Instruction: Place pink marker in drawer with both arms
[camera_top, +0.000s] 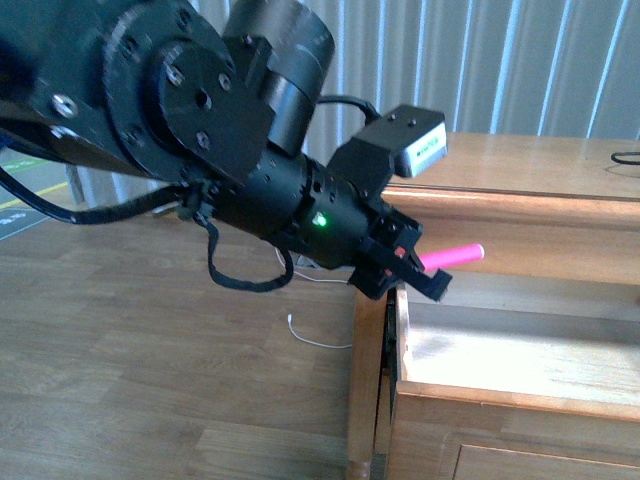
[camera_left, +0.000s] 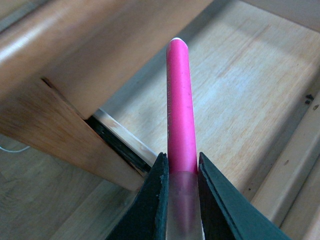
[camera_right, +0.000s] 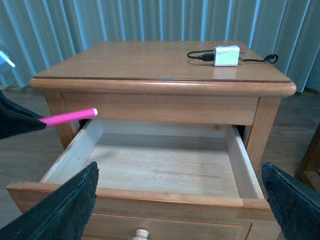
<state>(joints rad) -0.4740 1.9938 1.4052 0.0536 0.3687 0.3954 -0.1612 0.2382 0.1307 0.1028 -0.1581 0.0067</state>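
Marker juts from left tool over drawer.

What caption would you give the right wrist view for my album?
Left gripper holding the pink marker over the open drawer.

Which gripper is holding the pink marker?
The left gripper, shut on the pink marker at the open drawer side; the right gripper is open and holds nothing.
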